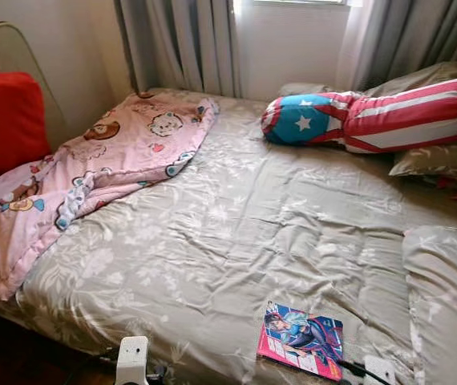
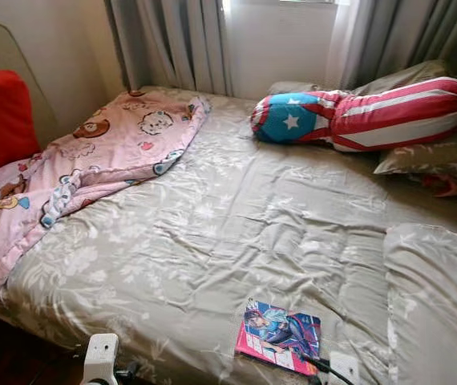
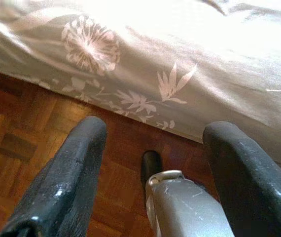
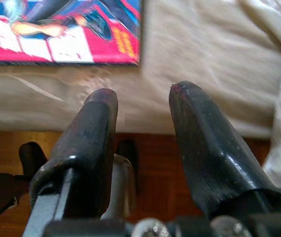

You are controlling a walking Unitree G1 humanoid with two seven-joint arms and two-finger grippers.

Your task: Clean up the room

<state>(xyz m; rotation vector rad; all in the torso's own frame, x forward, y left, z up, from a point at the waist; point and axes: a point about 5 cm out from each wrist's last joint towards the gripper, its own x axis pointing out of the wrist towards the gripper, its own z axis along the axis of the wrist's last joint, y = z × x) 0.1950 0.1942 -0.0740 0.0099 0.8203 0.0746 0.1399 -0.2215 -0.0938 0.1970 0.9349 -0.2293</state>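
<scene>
Left gripper (image 3: 153,136), left wrist view: fingers spread apart, holding nothing, poised over wooden parquet floor (image 3: 27,148) beside the hanging edge of the grey floral bedspread (image 3: 190,74).

Right gripper (image 4: 140,103), right wrist view: fingers parted, empty, held at the bed edge just short of a comic book (image 4: 61,29) that lay flat on the bedspread.

Head views: comic book (image 1: 301,340) lay near the front edge of the bed, toward the right. Pink cartoon-print blanket (image 1: 92,168) was rumpled along the left side, beside a red cushion (image 1: 4,120). Star-and-stripes bolster pillow (image 1: 373,119) lay at the far right, resting against grey pillows (image 1: 437,156). Grey curtains (image 1: 180,44) hung behind.
</scene>
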